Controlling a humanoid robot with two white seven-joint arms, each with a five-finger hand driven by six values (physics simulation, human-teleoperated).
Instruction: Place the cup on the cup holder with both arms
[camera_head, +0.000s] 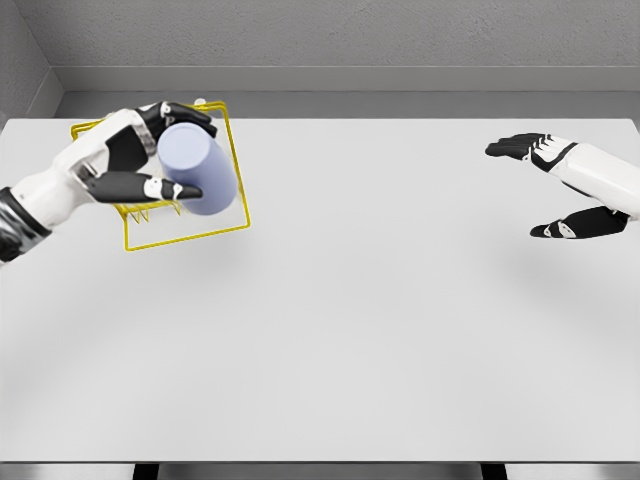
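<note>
A pale lavender cup (197, 167) is upside down in my left hand (170, 150), whose thumb and fingers are wrapped around it. The hand holds the cup over a yellow wire cup holder (228, 140) at the table's far left. Part of the holder is hidden behind the hand and cup. Whether the cup touches the wire frame I cannot tell. My right hand (548, 188) hovers at the far right of the table, fingers spread, holding nothing.
The white table (360, 320) stretches across the view, with a grey wall behind its far edge. The front edge runs along the bottom of the picture.
</note>
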